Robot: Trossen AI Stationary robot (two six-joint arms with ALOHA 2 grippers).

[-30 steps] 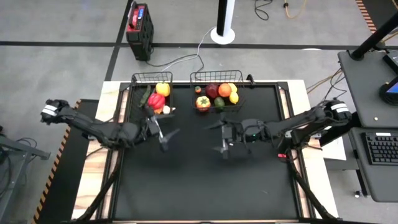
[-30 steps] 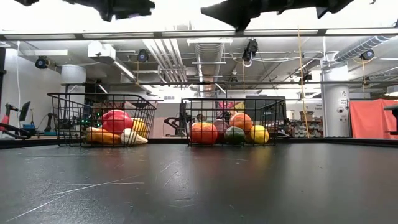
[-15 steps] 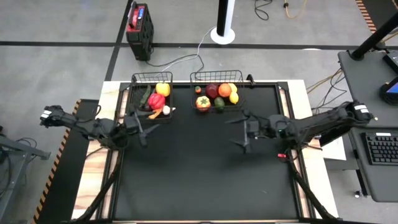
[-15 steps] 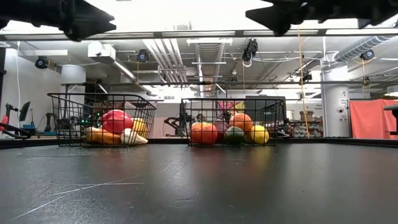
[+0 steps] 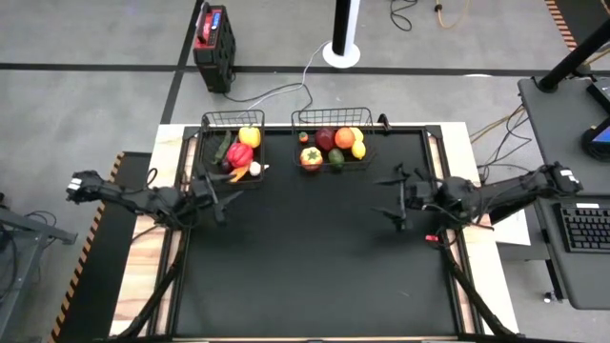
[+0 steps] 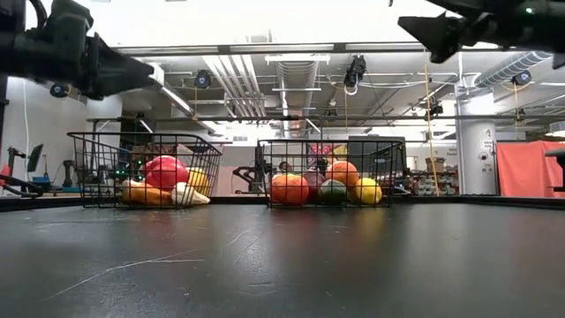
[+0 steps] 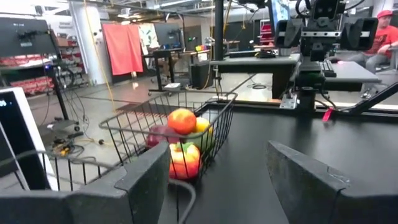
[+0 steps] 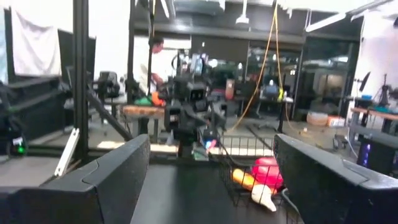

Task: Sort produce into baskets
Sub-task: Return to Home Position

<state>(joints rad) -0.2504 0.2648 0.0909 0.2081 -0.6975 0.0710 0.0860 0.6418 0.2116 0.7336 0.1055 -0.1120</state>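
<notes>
Two black wire baskets stand at the table's far edge. The narrower basket on the left holds a red pepper, a yellow pepper, a carrot and garlic. In the wider basket lie an orange, a lemon and other produce. My left gripper hangs open and empty above the table's left side, just in front of the narrower basket. Over the right side, my right gripper is also open and empty. The left wrist view looks past my left gripper at the wider basket.
No produce lies on the black table top between the arms, in the high view. In the low view both baskets stand at the far edge, with the grippers high above the surface. A person sits beyond the table.
Both arms have drawn back from the table's middle. My left gripper has gone toward the left edge and my right gripper toward the right edge, each sinking somewhat. Neither carries anything. The produce in the baskets has stayed put.
</notes>
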